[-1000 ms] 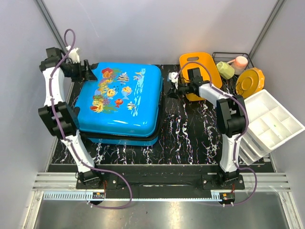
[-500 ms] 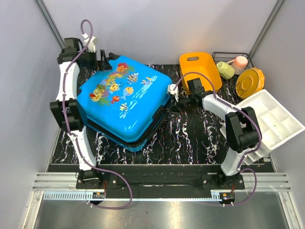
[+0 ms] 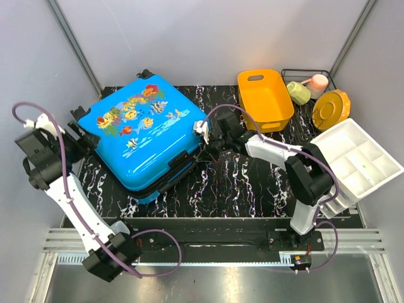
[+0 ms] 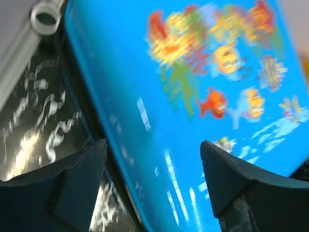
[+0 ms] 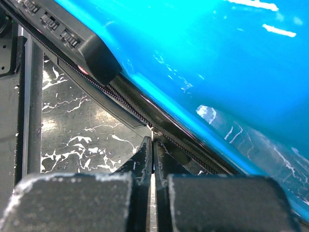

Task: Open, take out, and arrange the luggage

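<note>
Grey walls close in a black, white-veined surface (image 3: 246,183) where the job of opening, unpacking and arranging has barely begun. Filling the left half of it, the luggage (image 3: 142,136) lies flat and skewed, its fish-printed lid facing up and resting on the lower shell, with wheels pointing toward the far and left edges. To judge by the shut lid, nothing has come out yet. An orange basket (image 3: 265,98) and a white divided tray (image 3: 360,161) wait at the far right, well apart from the case.

At the left edge, the left hand (image 4: 153,147) stands released, its fingers spread wide on either side of the lid's rim and gripping nothing. On the opposite side, the right hand (image 5: 152,145) is clenched, its tips pressed against the dark zipper seam (image 5: 140,118) under the lid. Whether it pinches a pull there cannot be told. Unzipping, lifting the lid, removing the contents and arranging them all appear to remain.
</note>
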{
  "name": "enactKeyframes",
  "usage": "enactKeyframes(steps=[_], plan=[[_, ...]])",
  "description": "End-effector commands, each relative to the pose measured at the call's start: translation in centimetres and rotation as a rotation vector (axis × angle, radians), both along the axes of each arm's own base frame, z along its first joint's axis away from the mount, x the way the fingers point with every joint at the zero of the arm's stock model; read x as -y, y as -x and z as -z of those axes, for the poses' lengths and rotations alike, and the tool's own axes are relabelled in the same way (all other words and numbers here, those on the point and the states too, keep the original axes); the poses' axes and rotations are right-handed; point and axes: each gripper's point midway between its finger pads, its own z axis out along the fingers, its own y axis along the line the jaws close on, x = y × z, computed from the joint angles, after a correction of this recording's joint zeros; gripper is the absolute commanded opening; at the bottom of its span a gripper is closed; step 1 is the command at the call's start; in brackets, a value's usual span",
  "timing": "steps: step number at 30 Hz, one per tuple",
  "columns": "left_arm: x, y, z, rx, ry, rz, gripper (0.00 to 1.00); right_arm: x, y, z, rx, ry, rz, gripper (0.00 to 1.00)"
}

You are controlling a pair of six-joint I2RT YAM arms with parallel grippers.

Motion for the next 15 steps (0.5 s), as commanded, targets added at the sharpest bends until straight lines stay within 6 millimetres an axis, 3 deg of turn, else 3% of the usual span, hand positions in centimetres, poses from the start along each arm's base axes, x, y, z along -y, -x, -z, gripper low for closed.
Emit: enactKeyframes(steps=[1, 5, 7, 15], plan=[[-1.0, 2.6, 7.0, -0.18, 0.172, -0.159, 0.78, 0.3, -2.5, -3.0, 0.107, -0.035, 0.078, 0.0], [-0.8, 4.2, 11.4, -0.31, 0.255, -0.235, 0.7, 2.9, -5.2, -2.8, 0.146, 0.01, 0.118, 0.0], [-0.9, 4.1, 12.3, -0.324, 0.276, -0.241, 0.67, 3.9, -6.4, -2.7, 0.151, 0.022, 0.143, 0.0], [-1.2, 2.2, 16.4, -0.34, 0.388, -0.228, 0.53, 4.0, -5.8, -2.4, 0.111, 0.013, 0.132, 0.0]])
